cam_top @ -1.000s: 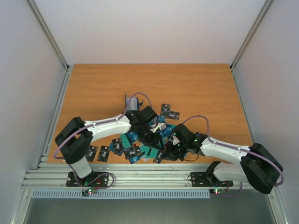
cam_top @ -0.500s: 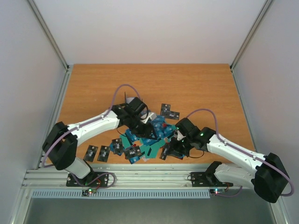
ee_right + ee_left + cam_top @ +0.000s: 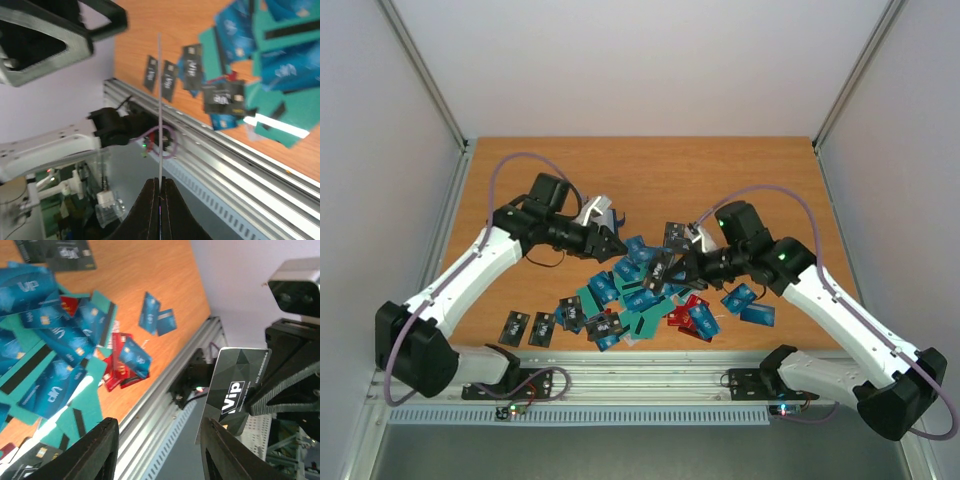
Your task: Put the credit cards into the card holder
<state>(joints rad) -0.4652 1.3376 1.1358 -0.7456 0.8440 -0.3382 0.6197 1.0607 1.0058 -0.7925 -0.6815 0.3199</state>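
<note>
Several credit cards in blue, teal, red and black lie heaped on the wooden table; the heap also fills the left part of the left wrist view. My right gripper hangs above the heap, shut on a black VIP card, which shows edge-on as a thin line rising from the pressed fingertips. My left gripper faces it from the left with its jaws open. The black card stands just beyond its right finger. I can pick out the grey card holder in the top view, just behind my left gripper.
Two black cards lie apart at the front left, two more behind the heap, and two blue ones at the front right. A metal rail runs along the near edge. White walls enclose the table.
Both arms have risen off the heap and drawn apart. The right one lifted the black card clear. The left gripper swung back and left, and its jaws widened.
</note>
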